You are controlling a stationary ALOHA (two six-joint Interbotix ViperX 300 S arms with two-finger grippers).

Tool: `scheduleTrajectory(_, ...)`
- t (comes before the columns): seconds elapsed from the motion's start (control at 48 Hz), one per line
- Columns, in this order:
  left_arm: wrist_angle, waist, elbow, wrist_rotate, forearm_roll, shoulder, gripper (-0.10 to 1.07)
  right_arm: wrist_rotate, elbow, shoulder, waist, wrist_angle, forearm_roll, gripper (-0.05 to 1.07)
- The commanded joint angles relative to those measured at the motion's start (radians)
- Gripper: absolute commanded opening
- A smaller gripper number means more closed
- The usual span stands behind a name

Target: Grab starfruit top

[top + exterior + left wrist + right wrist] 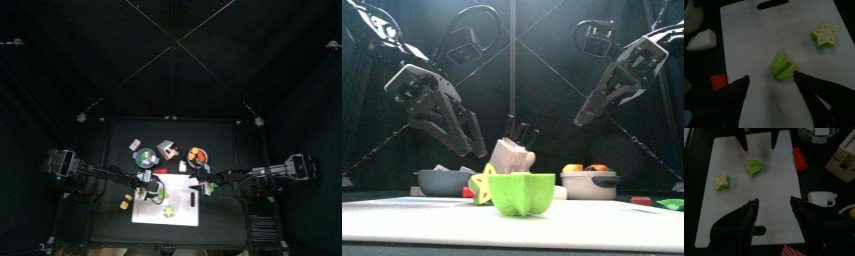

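Two green starfruit pieces lie on the white cutting board (751, 45). One is a ridged, tapered end piece (783, 66), also in the right wrist view (753, 167) and front view (523, 192). The other is a star-faced piece (825, 34), also in the right wrist view (721, 181) and front view (481, 185). My left gripper (772, 95) is open and empty above the board, with the tapered piece just ahead between its jaws. My right gripper (777, 220) is open and empty, hovering over the board's other end.
A knife block (512, 155) stands behind the board. A grey bowl (442, 181) is at the left and a bowl of orange fruit (589, 184) at the right. A red item (799, 158) and a white bottle (821, 198) lie beside the board.
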Motion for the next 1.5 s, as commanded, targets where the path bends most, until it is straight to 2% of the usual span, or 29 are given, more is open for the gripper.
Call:
scheduleTrajectory(0.0, 0.054, -0.009, -0.034, 0.012, 0.074, -0.002, 1.02, 0.005, -0.011, -0.006, -0.009, -0.005, 0.006, 0.88)
scheduleTrajectory(0.125, 0.101, -0.018, -0.032, 0.026, 0.164, 0.005, 1.02, 0.002, -0.031, -0.008, -0.026, -0.006, 0.011, 0.88)
scheduleTrajectory(0.333, 0.066, -0.049, -0.064, 0.028, 0.233, 0.041, 1.02, 0.002, -0.032, -0.005, -0.034, -0.012, 0.014, 0.88)
scheduleTrajectory(1.042, 0.057, -0.100, -0.156, 0.054, 0.298, 0.193, 1.02, 0.002, -0.020, 0.003, -0.034, -0.014, 0.012, 0.88)
scheduleTrajectory(1.479, 0.075, -0.103, -0.167, 0.063, 0.299, 0.227, 0.99, 0.002, -0.018, 0.006, -0.034, -0.015, 0.011, 0.88)
